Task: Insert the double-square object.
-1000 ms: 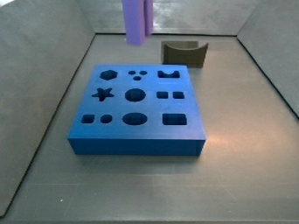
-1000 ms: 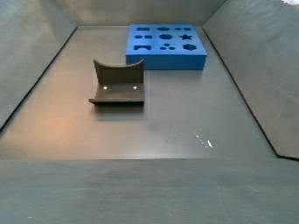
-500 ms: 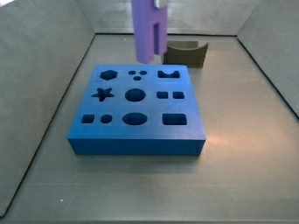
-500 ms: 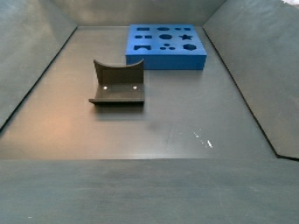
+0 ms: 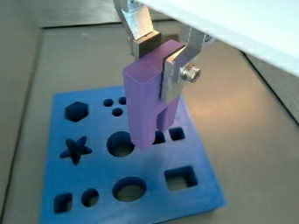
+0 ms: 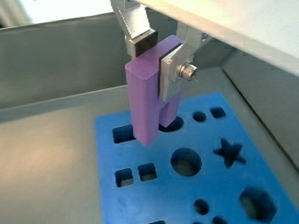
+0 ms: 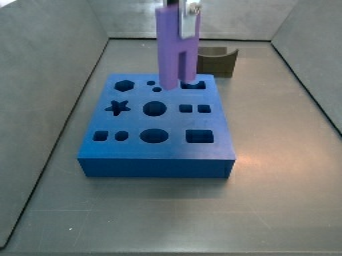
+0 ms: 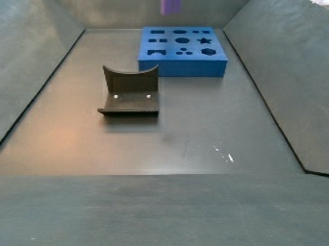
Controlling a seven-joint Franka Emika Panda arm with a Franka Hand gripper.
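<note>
The double-square object (image 7: 174, 55) is a tall purple peg held upright in my gripper (image 7: 183, 14). Both wrist views show the fingers (image 5: 176, 72) (image 6: 176, 66) clamped on the peg's upper part (image 5: 147, 92) (image 6: 147, 96). Its forked lower end hangs well above the blue block (image 7: 154, 160), near the block's middle and the far rows of holes. The block also shows in both wrist views (image 5: 100, 175) (image 6: 163, 192) and in a side view (image 8: 184, 65), where only the peg's lower tip (image 8: 168, 6) is in frame.
A dark grey curved block (image 7: 214, 62) stands behind the blue block near the far wall; it also shows in a side view (image 8: 129, 91) mid-floor. Grey walls enclose the bin floor on all sides.
The gripper has brought the peg down and over the blue block; its lower end still hangs well above the holes. The blocks have not moved.
</note>
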